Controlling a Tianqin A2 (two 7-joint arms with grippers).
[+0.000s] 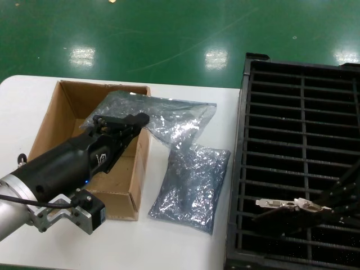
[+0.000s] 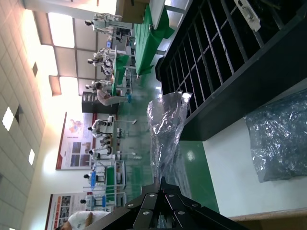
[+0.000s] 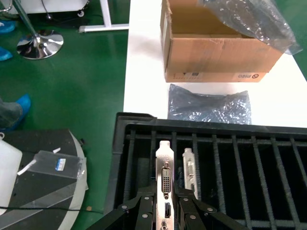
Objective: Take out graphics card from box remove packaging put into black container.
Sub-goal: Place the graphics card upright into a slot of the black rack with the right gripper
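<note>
My right gripper has its jaws clamped on the graphics card by its stiff metal bracket, inside the black container. My left gripper pinches flimsy, slippery packaging beside the container.

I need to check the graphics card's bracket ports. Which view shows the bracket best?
The right wrist view: the graphics card bracket faces the camera, ports visible, between the right claw fingers over the black container. The head view shows it small and at a slant; the left wrist view catches only a corner.
</note>
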